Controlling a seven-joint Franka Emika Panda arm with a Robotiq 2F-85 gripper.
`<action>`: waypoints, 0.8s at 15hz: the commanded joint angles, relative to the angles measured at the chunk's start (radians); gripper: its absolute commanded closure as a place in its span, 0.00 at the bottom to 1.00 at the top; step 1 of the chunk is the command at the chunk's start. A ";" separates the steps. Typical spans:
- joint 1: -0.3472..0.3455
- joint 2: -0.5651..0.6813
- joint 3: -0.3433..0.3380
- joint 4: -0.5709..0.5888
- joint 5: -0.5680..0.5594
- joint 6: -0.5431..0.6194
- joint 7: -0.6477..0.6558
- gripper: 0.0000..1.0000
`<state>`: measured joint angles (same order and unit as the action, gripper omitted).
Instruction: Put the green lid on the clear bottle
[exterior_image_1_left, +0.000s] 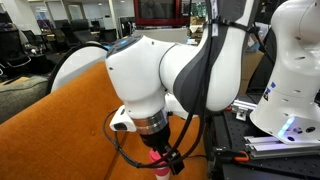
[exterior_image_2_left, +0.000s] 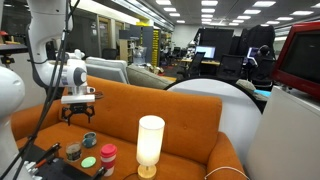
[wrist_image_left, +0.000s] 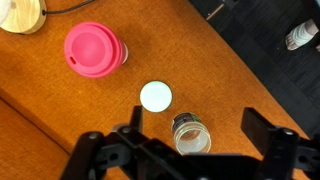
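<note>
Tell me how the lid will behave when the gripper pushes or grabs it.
The lid lies flat as a thin round disc, so a nudge would probably slide it rather than roll it. It looks smaller than the pink cup, so it is likely light. Its low edge gives the open gripper little to pinch, so it may slip.

Clear bottle (wrist_image_left: 190, 133) perhaps partly behind tool (wrist_image_left: 192, 122)
</note>
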<state>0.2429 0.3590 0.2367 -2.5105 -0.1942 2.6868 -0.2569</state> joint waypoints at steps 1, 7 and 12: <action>-0.038 0.118 0.033 0.078 0.011 0.046 -0.085 0.00; -0.066 0.334 0.060 0.198 -0.024 0.123 -0.191 0.00; -0.052 0.403 0.051 0.243 -0.038 0.106 -0.177 0.00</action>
<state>0.2035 0.7611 0.2788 -2.2686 -0.2110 2.7967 -0.4492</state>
